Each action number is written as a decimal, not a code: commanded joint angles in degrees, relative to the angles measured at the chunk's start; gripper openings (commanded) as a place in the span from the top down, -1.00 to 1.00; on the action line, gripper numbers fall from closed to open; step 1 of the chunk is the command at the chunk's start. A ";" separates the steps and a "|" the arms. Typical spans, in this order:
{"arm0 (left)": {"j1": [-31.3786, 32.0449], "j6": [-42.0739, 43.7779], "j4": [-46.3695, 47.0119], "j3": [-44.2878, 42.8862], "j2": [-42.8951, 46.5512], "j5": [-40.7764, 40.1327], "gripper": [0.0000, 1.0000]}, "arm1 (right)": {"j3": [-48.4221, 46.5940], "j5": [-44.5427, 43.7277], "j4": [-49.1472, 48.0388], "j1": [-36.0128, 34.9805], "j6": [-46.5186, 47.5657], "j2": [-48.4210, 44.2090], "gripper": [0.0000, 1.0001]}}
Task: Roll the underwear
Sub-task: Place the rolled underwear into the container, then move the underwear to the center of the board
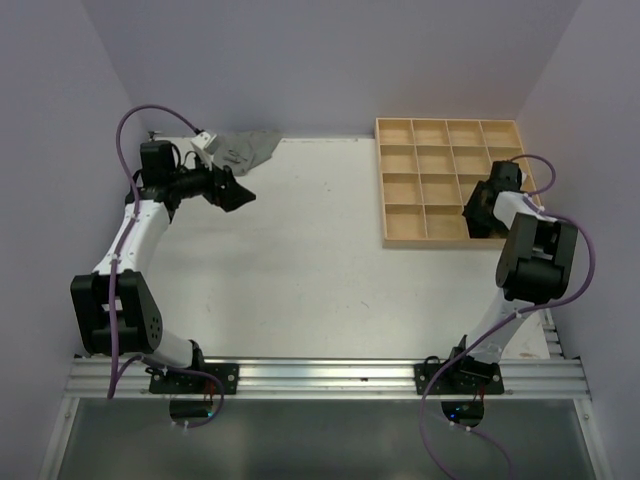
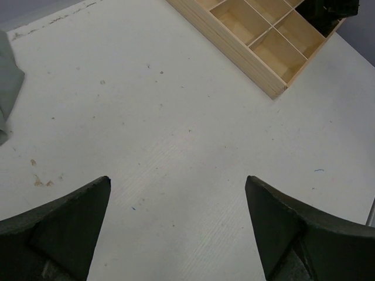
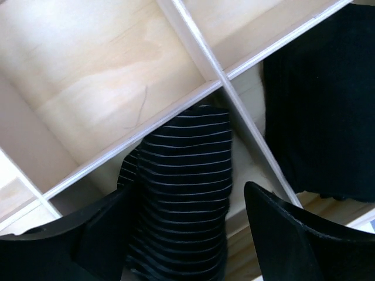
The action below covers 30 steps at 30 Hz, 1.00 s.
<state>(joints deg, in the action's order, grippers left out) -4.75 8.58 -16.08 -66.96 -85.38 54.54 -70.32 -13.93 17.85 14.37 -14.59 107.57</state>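
Right gripper [image 3: 188,193] is down inside the wooden grid tray [image 1: 400,190], near-right corner area, jaws spread wide

Between the jaws sits a striped black roll [image 3: 187,152] of underwear: black with thin pale stripes, rolled up, sitting in one compartment and tucked against the spot where two dividers cross

One finger [image 3: 88,240] overlaps the roll's edge in the wrist view and I can't tell if it touches. The other finger shows a clear gap to the cloth, so this isn't a grip

The next compartment across the divider holds a second black piece [image 3: 322,99], plain dark ribbed fabric that fills most of the cell as far as the wrist view shows. From above both read as one dark patch under the gripper, so I can't count cells from there

Left gripper [image 1: 235,192] hangs over the far-left part of the table [image 1: 300,260], well apart from the tray, jaws fully spread and holding nothing. Its wrist view shows white tabletop below and the tray's corner off to the upper right

Grey underwear [image 1: 245,148] lies flat and unrolled at the far edge of the table, just beyond the left gripper and not touching it. A bit of the same grey cloth shows at the left edge of the left wrist view
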 commanded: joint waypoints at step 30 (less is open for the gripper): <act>3.96 8.91 -3.08 -57.06 -58.14 -38.72 -0.38 | -7.64 -0.04 7.91 -25.53 1.85 -19.50 -0.96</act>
<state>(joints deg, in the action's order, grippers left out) -3.05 14.04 -18.74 -121.38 -143.79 20.80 -79.92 -15.40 25.76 -11.07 -12.43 91.66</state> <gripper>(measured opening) 0.695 0.982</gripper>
